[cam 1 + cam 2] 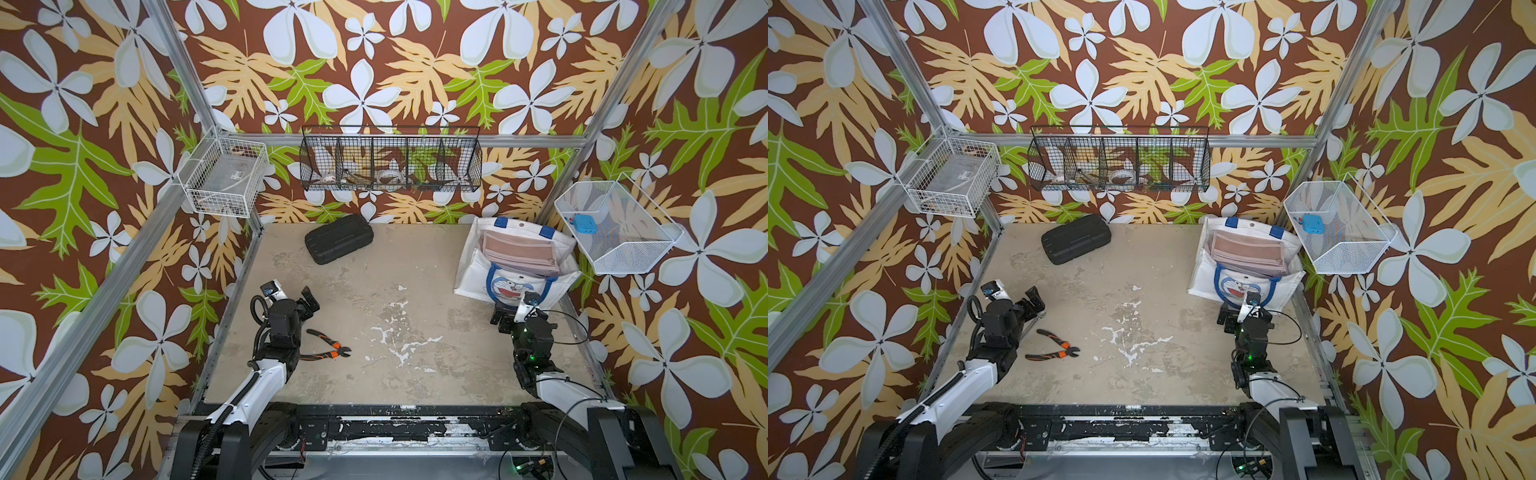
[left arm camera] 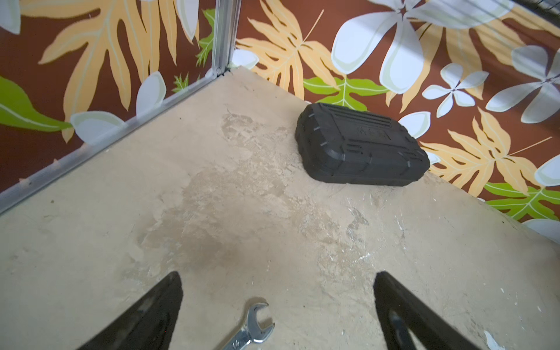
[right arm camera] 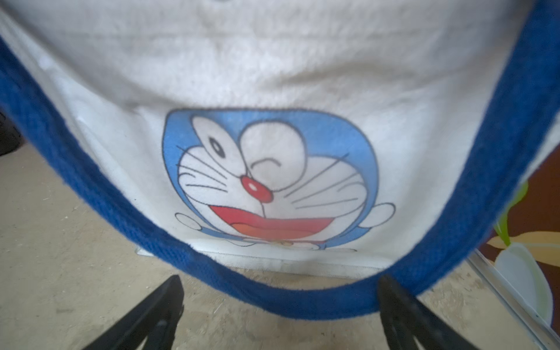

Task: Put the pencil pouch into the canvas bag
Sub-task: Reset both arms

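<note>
Both the left pincer point(image 2: 277, 275) and right pincer point(image 3: 280, 280) gape empty, while the soft, light-looking pouch point(image 1: 519, 249) lies in the bag point(image 1: 471, 270) mouth at two o'clock on the bench point(image 1: 374, 374), probably best pinched by an edge.

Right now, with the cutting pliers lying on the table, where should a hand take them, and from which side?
Grip the cutting pliers at the joint, where the two orange-and-black handles meet behind the head. Come straight down from above, closing across that narrow part. They lie flat on the table with the handles spread wide, so one handle alone would probably swing.
</note>
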`<act>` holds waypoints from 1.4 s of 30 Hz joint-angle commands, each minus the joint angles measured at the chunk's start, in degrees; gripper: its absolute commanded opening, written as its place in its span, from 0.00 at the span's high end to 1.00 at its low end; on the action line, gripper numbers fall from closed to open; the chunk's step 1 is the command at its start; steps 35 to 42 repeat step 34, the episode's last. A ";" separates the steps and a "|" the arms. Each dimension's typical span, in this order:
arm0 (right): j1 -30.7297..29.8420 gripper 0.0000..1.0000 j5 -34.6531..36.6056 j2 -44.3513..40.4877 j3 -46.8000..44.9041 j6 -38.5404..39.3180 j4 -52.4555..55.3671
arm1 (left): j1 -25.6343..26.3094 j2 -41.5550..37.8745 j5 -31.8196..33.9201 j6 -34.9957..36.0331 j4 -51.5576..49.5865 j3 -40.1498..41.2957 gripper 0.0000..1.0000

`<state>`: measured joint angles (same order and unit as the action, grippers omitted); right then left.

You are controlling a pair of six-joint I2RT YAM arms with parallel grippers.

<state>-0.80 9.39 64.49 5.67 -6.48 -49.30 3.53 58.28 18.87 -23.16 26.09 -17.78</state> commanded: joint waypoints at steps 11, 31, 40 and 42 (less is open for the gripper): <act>-0.19 0.00 1.38 19.49 3.25 2.29 -24.54 | -0.33 22.42 -0.98 16.87 42.10 6.40 0.00; -2.45 0.00 4.80 19.84 5.44 3.85 -20.75 | 1.57 25.14 -1.41 19.20 50.14 9.78 0.00; -2.54 0.00 4.85 19.61 5.03 3.87 -21.16 | 1.62 25.23 -1.34 19.37 50.29 9.80 0.00; -2.54 0.00 4.85 19.61 5.03 3.87 -21.16 | 1.62 25.23 -1.34 19.37 50.29 9.80 0.00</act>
